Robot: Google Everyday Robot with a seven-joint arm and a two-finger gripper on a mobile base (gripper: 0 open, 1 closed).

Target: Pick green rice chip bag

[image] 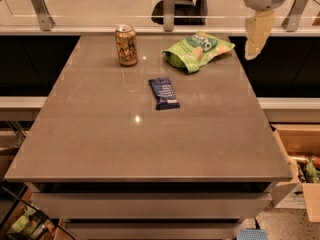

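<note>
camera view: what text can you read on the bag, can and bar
Bag: white lettering on the green logo, too blurred to read.
Can: dark markings, unreadable.
Bar: pale print, unreadable.
Gripper, hanging right of the bag: no text shows.

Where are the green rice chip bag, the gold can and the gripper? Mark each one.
green rice chip bag (199,50), camera view, middle of the pouch.
gold can (126,46), camera view, its side wall.
gripper (257,34), camera view, its pale end, right of the bag.
</note>
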